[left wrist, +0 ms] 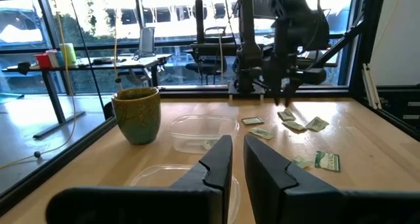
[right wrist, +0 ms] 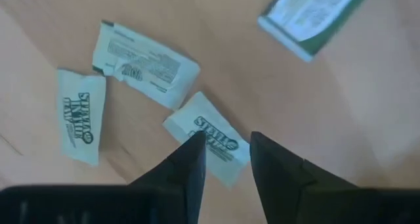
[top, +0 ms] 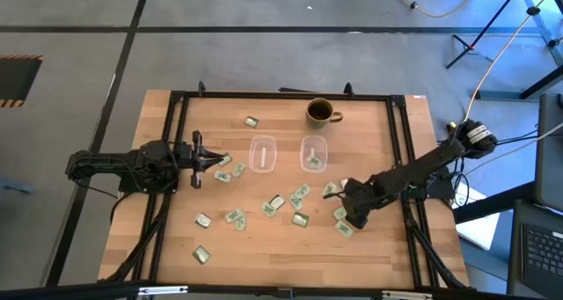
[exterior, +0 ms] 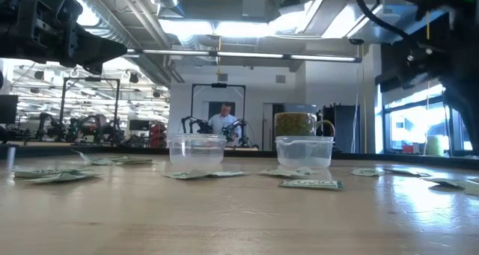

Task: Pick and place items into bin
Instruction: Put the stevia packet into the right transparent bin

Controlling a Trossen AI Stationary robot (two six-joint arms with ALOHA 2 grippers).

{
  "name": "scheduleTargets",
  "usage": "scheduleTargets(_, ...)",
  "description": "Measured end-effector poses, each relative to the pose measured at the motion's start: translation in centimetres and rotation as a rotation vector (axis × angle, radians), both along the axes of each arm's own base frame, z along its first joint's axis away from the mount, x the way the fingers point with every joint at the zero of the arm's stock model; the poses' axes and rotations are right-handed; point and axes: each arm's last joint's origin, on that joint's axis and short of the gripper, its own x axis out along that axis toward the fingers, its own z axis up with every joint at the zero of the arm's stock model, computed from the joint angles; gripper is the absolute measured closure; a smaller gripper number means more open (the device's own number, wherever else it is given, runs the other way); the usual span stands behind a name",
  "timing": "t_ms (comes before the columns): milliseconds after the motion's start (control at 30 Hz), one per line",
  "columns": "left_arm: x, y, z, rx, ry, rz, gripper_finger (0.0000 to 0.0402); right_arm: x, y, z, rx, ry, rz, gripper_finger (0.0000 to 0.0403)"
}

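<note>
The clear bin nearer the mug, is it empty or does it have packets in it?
Not empty: the high view shows packets inside the clear bin nearest the mug.

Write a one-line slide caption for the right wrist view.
Right gripper poised with parted fingers over a white packet on the wooden table, other packets nearby.

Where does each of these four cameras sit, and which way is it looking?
High: above, facing straight down on table, both arms, mug.
Low: at tabletop height, facing across two clear bins into the room.
Left wrist: on left arm, past left tool toward mug, right arm.
Right wrist: on right arm, right tool over packets.
Shared: the packets.
</note>
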Motion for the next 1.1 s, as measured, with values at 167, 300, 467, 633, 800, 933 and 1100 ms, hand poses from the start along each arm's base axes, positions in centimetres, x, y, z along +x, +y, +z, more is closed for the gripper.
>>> scheduleTargets(167,0.0,0.0,0.0,0.0,0.0,0.0,0.0368,-1.0,0.3,-1.6,0.023,0.003,0.04,0.0281)
scheduleTargets(300,0.0,0.0,0.0,0.0,0.0,0.0,0.0368,-1.8,0.3,-2.6,0.019,0.013,0.057,0.0281)
scheduleTargets(467,0.0,0.0,0.0,0.0,0.0,0.0,0.0368,-2.2,0.2,-3.1,0.017,0.013,0.06,0.0281)
scheduleTargets(633,0.0,0.0,0.0,0.0,0.0,0.0,0.0368,-2.2,0.1,-3.2,0.014,0.017,0.06,0.0293)
scheduleTargets(800,0.0,0.0,0.0,0.0,0.0,0.0,0.0368,-2.3,0.1,-3.2,0.008,0.022,0.052,0.0333)
scheduleTargets(933,0.0,0.0,0.0,0.0,0.0,0.001,0.0368,-2.3,0.1,-3.2,0.009,0.022,0.052,0.0367)
scheduleTargets(1100,0.0,0.0,0.0,0.0,0.0,0.0,0.0368,-1.8,0.3,-2.7,0.017,0.016,0.069,0.0397)
